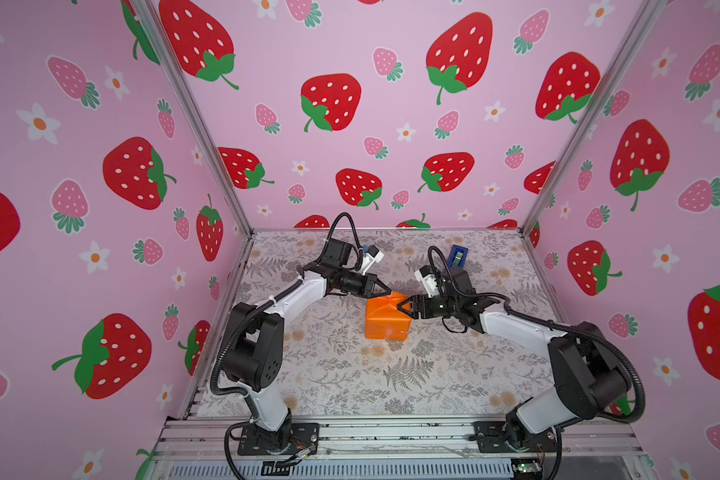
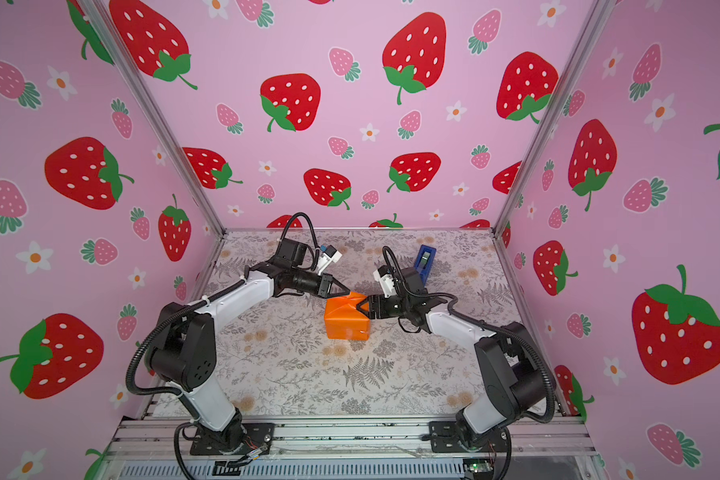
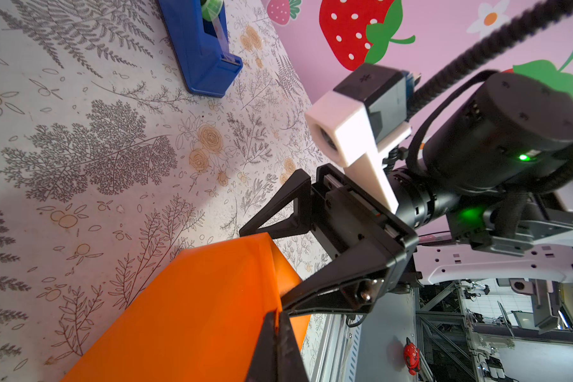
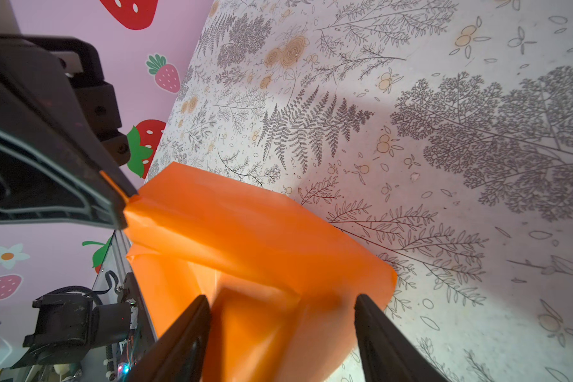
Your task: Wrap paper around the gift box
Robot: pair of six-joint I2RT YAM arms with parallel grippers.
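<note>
1. On the left, the left gripper (image 1: 386, 291) pointed in towards the middle of the floral table covering (image 1: 350, 374). Its jaws were closed tight together. The tip touched the upper left edge of the paper (image 1: 385, 322). I could not tell whether any of the sheet was pinched between them.
2. In the middle, the paper was bright orange and folded into a box shape, resting on the covering between the two grippers. It hid the gift box completely, so none of the box itself showed. Creased folds ran across the top.
3. On the right, the right gripper (image 1: 405, 309) met the paper's upper right edge. Its jaws stood apart, with one of its fingers (image 4: 192, 330) on each side of a folded orange flap at that end.
4. Further right and towards the back wall, a blue tape dispenser (image 1: 458, 257) stood behind the right arm, apart from the paper.
</note>
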